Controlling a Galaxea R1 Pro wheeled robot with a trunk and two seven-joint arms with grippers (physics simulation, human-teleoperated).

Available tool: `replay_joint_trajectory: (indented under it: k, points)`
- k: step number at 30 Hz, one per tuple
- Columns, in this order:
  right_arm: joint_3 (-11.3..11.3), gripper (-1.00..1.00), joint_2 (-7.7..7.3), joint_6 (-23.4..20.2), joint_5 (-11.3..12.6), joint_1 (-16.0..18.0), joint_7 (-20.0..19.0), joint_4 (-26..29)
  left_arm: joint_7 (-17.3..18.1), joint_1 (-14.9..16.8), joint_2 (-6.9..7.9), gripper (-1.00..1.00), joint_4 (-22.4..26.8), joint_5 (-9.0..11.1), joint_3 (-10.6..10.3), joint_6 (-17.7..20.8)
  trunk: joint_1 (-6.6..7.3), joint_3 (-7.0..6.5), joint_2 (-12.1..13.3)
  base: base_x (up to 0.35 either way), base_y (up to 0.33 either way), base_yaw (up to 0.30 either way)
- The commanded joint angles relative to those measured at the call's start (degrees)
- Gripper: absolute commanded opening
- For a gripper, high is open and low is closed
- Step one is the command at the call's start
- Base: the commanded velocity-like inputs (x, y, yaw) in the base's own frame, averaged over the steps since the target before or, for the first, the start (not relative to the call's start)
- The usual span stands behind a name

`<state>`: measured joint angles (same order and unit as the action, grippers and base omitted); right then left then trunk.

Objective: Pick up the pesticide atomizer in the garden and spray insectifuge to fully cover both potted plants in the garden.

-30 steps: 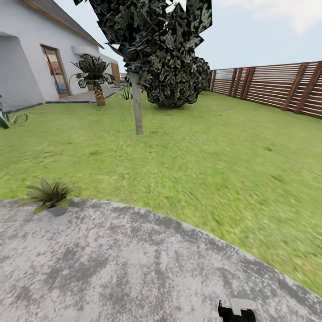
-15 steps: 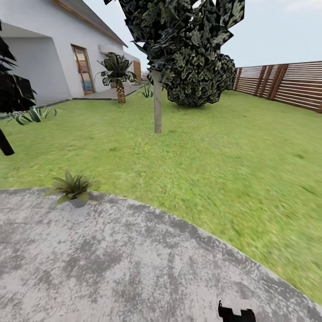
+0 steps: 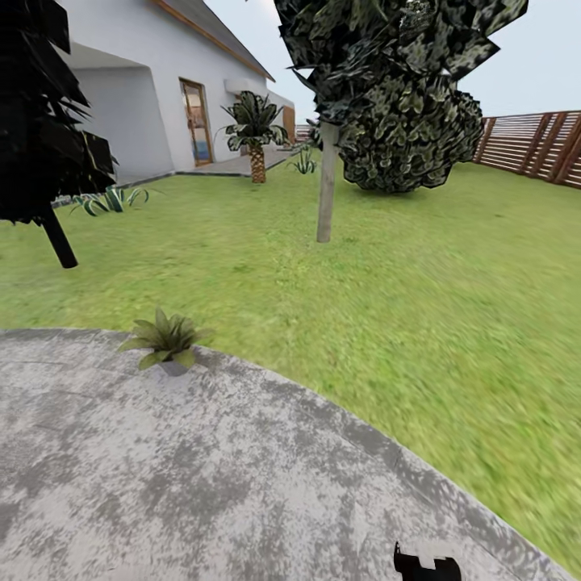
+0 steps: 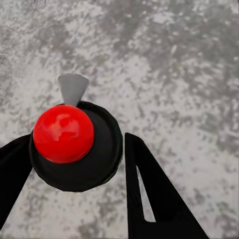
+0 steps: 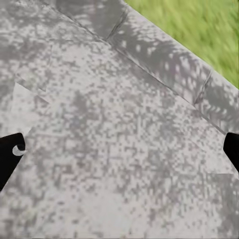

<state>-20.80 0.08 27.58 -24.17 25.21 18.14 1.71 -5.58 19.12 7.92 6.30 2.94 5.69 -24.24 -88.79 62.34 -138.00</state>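
Potted plant (image 3: 167,343) set on the patio (image 3: 202,476) at its far left edge, lawn (image 3: 387,266) beyond. Tree (image 3: 327,194) placed mid-lawn, bush (image 3: 411,137) behind it. House (image 3: 153,97) located far left, fence (image 3: 537,145) far right.

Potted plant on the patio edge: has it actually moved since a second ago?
No. The potted plant keeps its spot on the patio rim; the whole view shifted, so the camera turned.

Matte black, wedge-shaped fingers (image 4: 149,194) with a triangular cut-out.
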Motion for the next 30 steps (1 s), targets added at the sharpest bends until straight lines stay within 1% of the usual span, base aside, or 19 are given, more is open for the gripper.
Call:
replay_joint_trajectory:
  k: [1, 8, 30]
  points:
    - [-0.38, 1.0, 0.01, 0.1, -0.61, 0.02, 0.32, -0.04, 0.13, 0.04, -0.01, -1.0, -0.06, 0.31, 0.11, -0.2, -0.02, 0.09, -0.02, 0.319, 0.148, 0.275]
    - [-0.36, 1.0, 0.01, 0.1, -0.61, 0.02, 0.32, -0.04, 0.13, 0.04, -0.01, -1.0, -0.06, 0.3, 0.11, -0.2, -0.02, 0.36, -0.02, 0.317, 0.136, 0.275]
    - [-0.35, 1.0, 0.01, 0.1, -0.61, 0.02, 0.32, -0.04, 0.13, 0.04, 0.07, -1.0, -0.14, 0.32, 0.14, -0.2, -0.02, 1.2, -0.02, 0.338, 0.001, 0.275]
